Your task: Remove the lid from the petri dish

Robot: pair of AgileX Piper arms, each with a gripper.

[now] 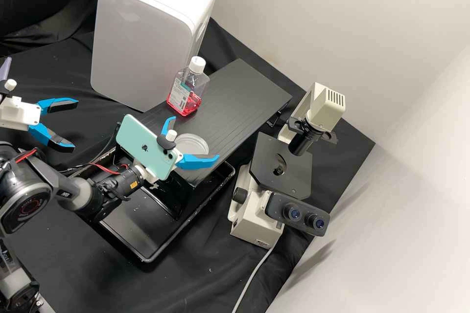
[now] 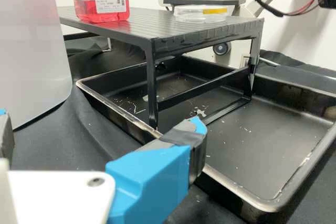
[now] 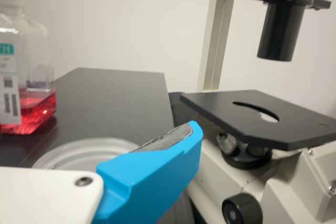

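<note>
The clear petri dish (image 1: 192, 145) with its lid on rests near the front edge of the raised black platform (image 1: 245, 93). My right gripper (image 1: 195, 138) is open, one blue finger on each side of the dish; whether they touch it is unclear. The right wrist view has the dish lid (image 3: 79, 153) just beyond one of my fingers (image 3: 157, 163). My left gripper (image 1: 74, 124) is open and holds nothing, well to the left of the platform and low over the black cloth. From the left wrist view the dish (image 2: 202, 13) lies on the platform under the right arm's blue finger.
A flask of red liquid (image 1: 187, 89) stands on the platform's far left end, beside a white box (image 1: 147, 34). A black tray (image 1: 161, 234) sits beneath the platform. A microscope (image 1: 289, 171) stands to the right, its stage (image 3: 262, 119) close to the dish.
</note>
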